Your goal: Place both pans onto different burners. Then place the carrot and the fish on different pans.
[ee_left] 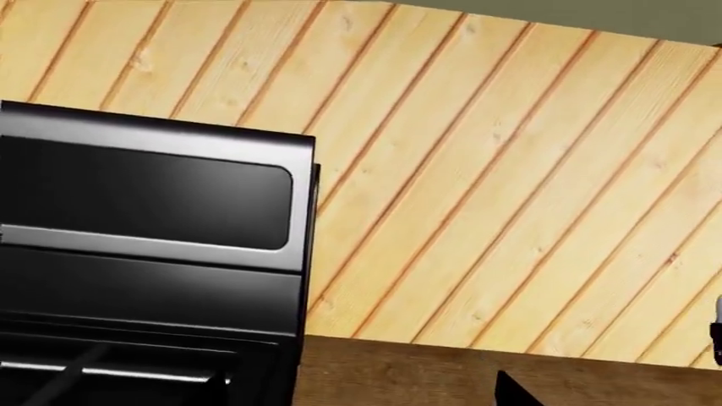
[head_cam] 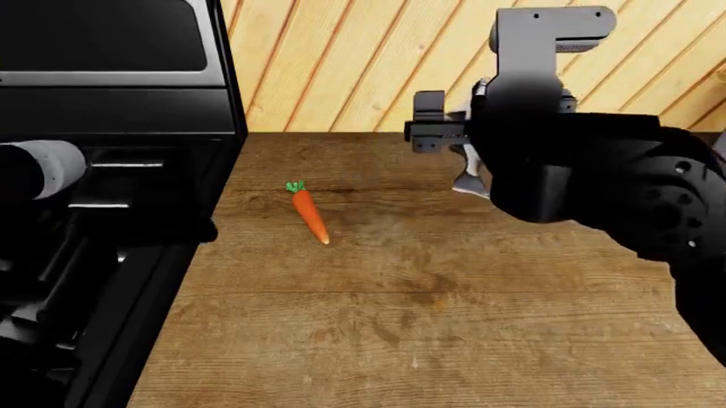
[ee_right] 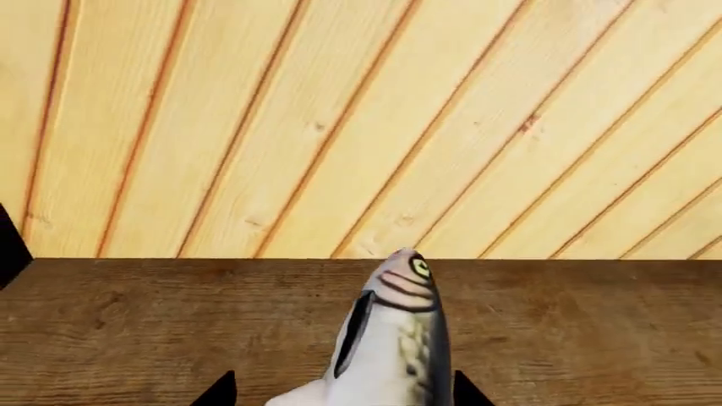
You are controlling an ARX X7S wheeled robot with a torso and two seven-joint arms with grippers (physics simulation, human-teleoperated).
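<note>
Right hand (ee_right: 338, 393) clamped on fish (ee_right: 395, 338) — raised above worktop (head_cam: 431, 297).
Carrot (head_cam: 309, 212) lay near stove (head_cam: 102, 102); left hand's state — couldn't tell.

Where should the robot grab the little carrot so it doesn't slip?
Probably from straight above, at the carrot's thick orange part just below its green top. It lies flat on the wooden counter, leaves toward the wall, thin tip toward the robot. The fingers should close across its width, since the tip looks too narrow to hold well.

Wooden counter (head_cam: 431, 306), plank wall (head_cam: 375, 59) (maybe pine).
</note>
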